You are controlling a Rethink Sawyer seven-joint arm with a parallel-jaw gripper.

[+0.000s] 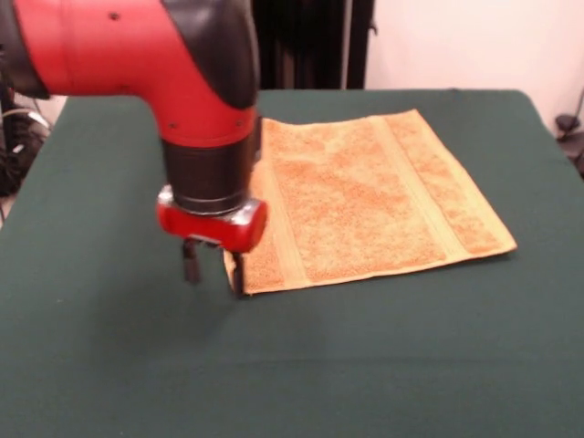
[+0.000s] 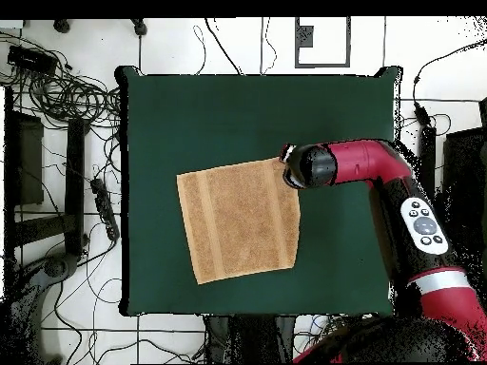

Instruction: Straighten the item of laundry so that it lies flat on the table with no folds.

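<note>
The gripper (image 1: 213, 266), fingers spread, hovers at the corner of the flat washcloth (image 1: 365, 196) on the table (image 1: 383, 365), apparently finishing smoothing.

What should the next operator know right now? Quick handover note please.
Gripper: open, fingers pointing down at the washcloth's front-left corner in the front view, nothing held. Contact with the corner cannot be confirmed.
Washcloth: spread out near the middle of the table, slightly rotated against the table edges. No folds visible in either view; the corner under the arm is hidden in the overhead view.
Done: cloth looks essentially flat.
Left: check the corner at the gripper lies flat, then lift the arm clear.
</note>
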